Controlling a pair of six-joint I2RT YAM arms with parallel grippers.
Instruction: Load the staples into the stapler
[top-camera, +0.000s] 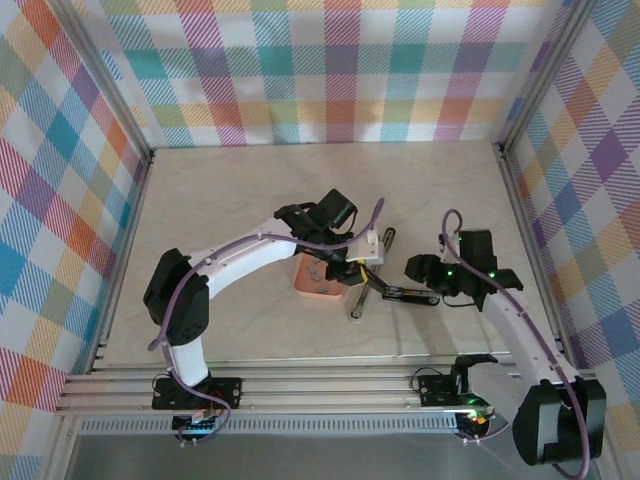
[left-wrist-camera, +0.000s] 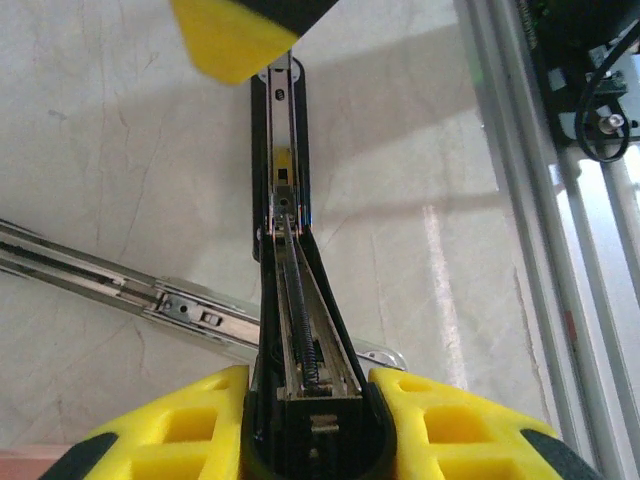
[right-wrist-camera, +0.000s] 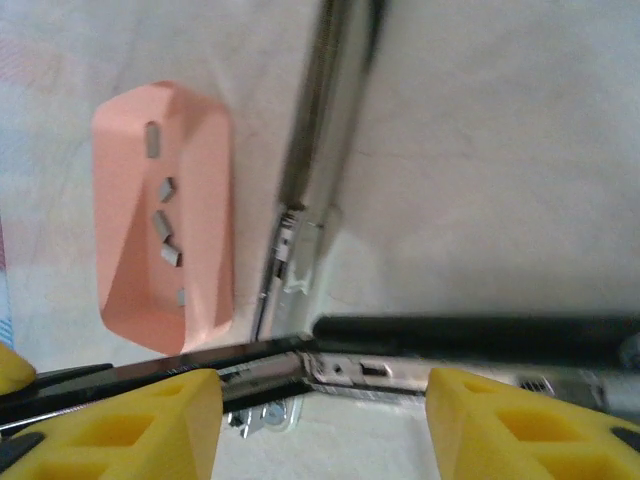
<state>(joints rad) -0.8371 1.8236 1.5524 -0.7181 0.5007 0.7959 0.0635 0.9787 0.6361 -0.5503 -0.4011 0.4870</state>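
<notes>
1. Yellow-padded, the left tool (left-wrist-camera: 315, 415) is clamped on the black front end of the stapler (left-wrist-camera: 285, 160). The stapler's channel is laid open, with the spring (left-wrist-camera: 303, 320) exposed and no strip seen in it.
2. The right tool (right-wrist-camera: 320, 415) is seen with its jaws apart and nothing gripped. The stapler's metal and black arms are crossed just beyond its tips.
3. The staples (right-wrist-camera: 165, 225) are lying loose in the salmon-pink tray (right-wrist-camera: 200, 130), just beside the stapler on the pale tabletop (right-wrist-camera: 480, 150) (several small grey strips, scattered).
4. The step in hand is judged to be the fetching of a strip: the stapler is held open, but nothing is loaded yet.
5. Next, the right tool would need to be moved over the tray, closed on one strip and lined up with the channel.
6. The splayed stapler arm and the left arm (top-camera: 250, 255), close above the tray, are likely to be in the way. A thin strip may also be fumbled against the tray floor.
</notes>
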